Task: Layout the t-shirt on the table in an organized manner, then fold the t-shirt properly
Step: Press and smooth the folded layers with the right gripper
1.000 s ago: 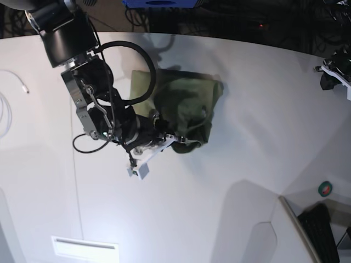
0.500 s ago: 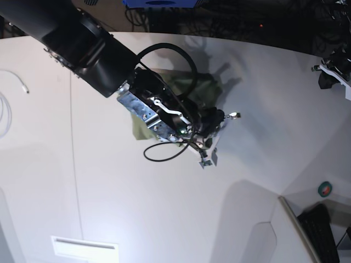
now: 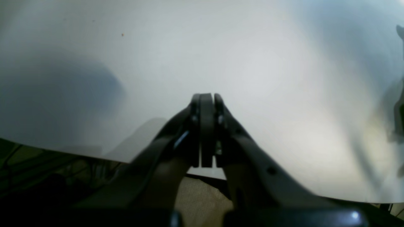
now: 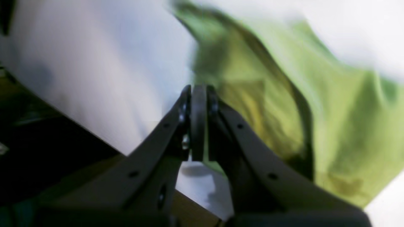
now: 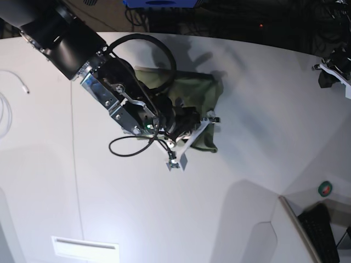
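The olive-green t-shirt (image 5: 198, 92) lies bunched on the white table (image 5: 247, 181), partly hidden under my right arm. In the right wrist view the t-shirt (image 4: 331, 110) fills the right side, rumpled and blurred. My right gripper (image 4: 199, 90) is shut just left of the cloth, and I see nothing between its pads. From the base camera that gripper (image 5: 192, 123) hangs over the shirt's lower part. My left gripper (image 3: 206, 96) is shut with nothing in it, above bare table (image 3: 252, 63) close to the edge.
My left arm (image 5: 335, 71) sits at the table's far right edge. A white cable (image 5: 6, 104) lies at the left, and a thin dark seam (image 5: 74, 164) runs down the tabletop. A small round green object (image 5: 325, 188) rests on the table's right side.
My right arm swung right across the shirt, then came partly back left. The shirt's shape shifted, and its lower corner now lies further right. The left arm has not moved.
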`<control>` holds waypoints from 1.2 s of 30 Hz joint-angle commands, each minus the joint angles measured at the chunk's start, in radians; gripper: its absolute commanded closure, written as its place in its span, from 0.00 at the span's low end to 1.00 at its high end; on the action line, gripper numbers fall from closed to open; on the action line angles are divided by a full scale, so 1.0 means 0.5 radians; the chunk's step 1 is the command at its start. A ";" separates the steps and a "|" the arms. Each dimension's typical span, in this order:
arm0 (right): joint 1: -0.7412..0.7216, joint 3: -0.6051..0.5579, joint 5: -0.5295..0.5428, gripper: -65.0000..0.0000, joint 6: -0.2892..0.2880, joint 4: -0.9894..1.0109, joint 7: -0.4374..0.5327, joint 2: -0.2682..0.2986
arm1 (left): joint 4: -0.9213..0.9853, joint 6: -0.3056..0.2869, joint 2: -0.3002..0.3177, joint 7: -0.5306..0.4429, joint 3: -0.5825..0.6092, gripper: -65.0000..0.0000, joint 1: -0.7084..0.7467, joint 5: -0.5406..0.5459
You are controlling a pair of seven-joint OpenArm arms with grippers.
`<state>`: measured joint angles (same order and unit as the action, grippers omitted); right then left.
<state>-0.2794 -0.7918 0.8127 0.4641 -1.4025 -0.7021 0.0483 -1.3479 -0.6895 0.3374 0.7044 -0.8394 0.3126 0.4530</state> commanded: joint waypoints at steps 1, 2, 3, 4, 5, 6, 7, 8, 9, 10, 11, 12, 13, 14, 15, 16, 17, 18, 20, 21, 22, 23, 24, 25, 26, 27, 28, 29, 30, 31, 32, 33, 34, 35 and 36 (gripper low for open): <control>-0.118 0.011 -0.013 1.00 0.003 0.069 0.074 -0.037 | -0.028 -0.017 0.045 -0.036 -0.010 1.00 -0.007 0.031; -0.152 0.005 -0.013 1.00 0.003 0.152 0.117 -0.040 | -0.028 -0.017 0.045 -0.036 -0.010 1.00 -0.010 0.031; -0.176 0.005 -0.013 1.00 0.000 0.232 0.160 -0.049 | -0.028 -0.017 0.036 -0.036 -0.010 1.00 -0.010 0.031; -0.201 0.005 -0.013 1.00 0.000 0.302 0.197 -0.077 | -0.034 -0.017 0.033 -0.036 -0.010 1.00 -0.010 0.031; -0.219 0.002 -0.013 1.00 0.000 0.364 0.227 -0.095 | -0.037 -0.017 0.026 -0.036 -0.010 1.00 -0.010 0.031; -0.250 0.002 -0.013 1.00 -0.003 0.444 0.255 -0.116 | -0.037 -0.017 0.023 -0.036 -0.010 1.00 -0.010 0.031; -0.277 0.002 -0.013 1.00 -0.003 0.517 0.270 -0.138 | -0.037 -0.017 0.023 -0.036 -0.010 1.00 -0.010 0.031; -0.302 0.002 -0.013 1.00 -0.003 0.594 0.286 -0.178 | -0.037 -0.017 0.023 -0.036 -0.010 1.00 -0.010 0.031; -0.317 0.002 -0.013 1.00 -0.006 0.665 0.298 -0.218 | -0.034 -0.017 0.023 -0.036 -0.010 1.00 -0.010 0.031; -0.326 0.002 -0.013 1.00 -0.034 0.729 0.313 -0.258 | -0.031 -0.017 0.023 -0.036 -0.010 1.00 -0.010 0.031; -0.330 0.002 -0.013 1.00 -0.095 0.778 0.332 -0.301 | -0.031 -0.017 0.023 -0.036 -0.010 1.00 -0.010 0.031; -0.330 0.002 -0.013 1.00 -0.147 0.806 0.344 -0.325 | -0.031 -0.017 0.023 -0.036 -0.010 1.00 -0.010 0.031; -0.330 0.002 -0.013 1.00 -0.184 0.824 0.353 -0.344 | -0.031 -0.017 0.023 -0.036 -0.010 1.00 -0.007 0.031; -0.326 0.002 -0.013 1.00 -0.199 0.839 0.356 -0.353 | -0.031 -0.017 0.023 -0.036 -0.010 1.00 -0.007 0.031; -0.326 0.002 -0.013 1.00 -0.199 0.846 0.356 -0.356 | -0.031 -0.017 0.023 -0.036 -0.010 1.00 -0.004 0.031; -0.326 0.002 -0.013 1.00 -0.199 0.846 0.356 -0.365 | -0.031 -0.017 0.023 -0.036 -0.010 1.00 -0.004 0.031; -0.326 0.002 -0.013 1.00 -0.199 0.846 0.356 -0.368 | -0.028 -0.017 0.023 -0.036 -0.010 1.00 -0.004 0.031; -0.323 0.002 -0.013 1.00 -0.202 0.843 0.356 -0.371 | -0.028 -0.017 0.023 -0.036 -0.010 1.00 -0.004 0.031; -0.317 0.002 -0.013 1.00 -0.209 0.824 0.350 -0.371 | -0.028 -0.017 0.023 -0.036 -0.010 1.00 -0.007 0.031; -0.311 0.002 -0.013 1.00 -0.209 0.787 0.344 -0.371 | -0.028 -0.017 0.020 -0.036 -0.010 1.00 -0.007 0.031; -0.299 -0.005 -0.013 1.00 -0.209 0.738 0.341 -0.371 | -0.028 -0.017 0.020 -0.036 -0.010 1.00 -0.010 0.031; -0.268 -0.038 -0.013 1.00 -0.205 0.680 0.341 -0.371 | -0.028 -0.017 0.020 -0.036 -0.010 1.00 -0.010 0.031; -0.256 -0.075 -0.013 1.00 -0.199 0.637 0.341 -0.368 | -0.028 -0.017 0.020 -0.036 -0.010 1.00 -0.010 0.031; -0.256 -0.103 -0.013 1.00 -0.199 0.622 0.341 -0.368 | -0.028 -0.017 0.020 -0.036 -0.010 1.00 -0.010 0.031; -0.256 -0.140 -0.013 1.00 -0.196 0.649 0.350 -0.368 | -0.034 -0.017 0.020 -0.036 -0.010 1.00 -0.010 0.031; -0.256 -0.179 -0.013 1.00 -0.196 0.711 0.359 -0.371 | -0.043 -0.017 0.017 -0.036 -0.010 1.00 -0.010 0.031; -0.259 -0.213 -0.013 1.00 -0.209 0.793 0.381 -0.374 | -0.046 -0.017 0.017 -0.036 -0.010 1.00 -0.010 0.031; -0.268 -0.238 -0.013 1.00 -0.209 0.843 0.418 -0.377 | -0.046 -0.017 0.014 -0.036 -0.010 1.00 -0.010 0.031; -0.268 -0.256 -0.013 1.00 -0.212 0.864 0.448 -0.377 | -0.043 -0.017 0.005 -0.036 -0.010 1.00 -0.013 0.031; -0.271 -0.290 -0.010 1.00 -0.212 0.855 0.464 -0.377 | -0.043 -0.017 -0.001 -0.036 -0.010 1.00 -0.013 0.031; -0.277 -0.305 -0.010 1.00 -0.212 0.821 0.461 -0.374 | -0.043 -0.017 -0.004 -0.036 -0.007 1.00 -0.013 0.031; -0.287 -0.318 -0.004 1.00 -0.212 0.754 0.451 -0.368 | -0.040 -0.017 -0.007 -0.036 -0.007 1.00 -0.013 0.031; -0.280 -0.311 -0.004 1.00 -0.199 0.640 0.418 -0.359 | -0.040 -0.017 -0.007 -0.036 0.026 1.00 -0.025 0.031; -0.274 -0.305 -0.004 1.00 -0.196 0.502 0.353 -0.313 | -0.040 -0.017 -0.007 -0.036 0.072 1.00 -0.041 0.031; -0.274 -0.296 -0.004 1.00 -0.193 0.367 0.289 -0.255 | -0.046 -0.017 -0.007 -0.036 0.115 1.00 -0.044 0.031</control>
<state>-0.3904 -0.9474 0.8127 0.3733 -1.2156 -0.5774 -0.0761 -1.3510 -0.6891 0.3183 0.7063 -0.7757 0.2966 0.4503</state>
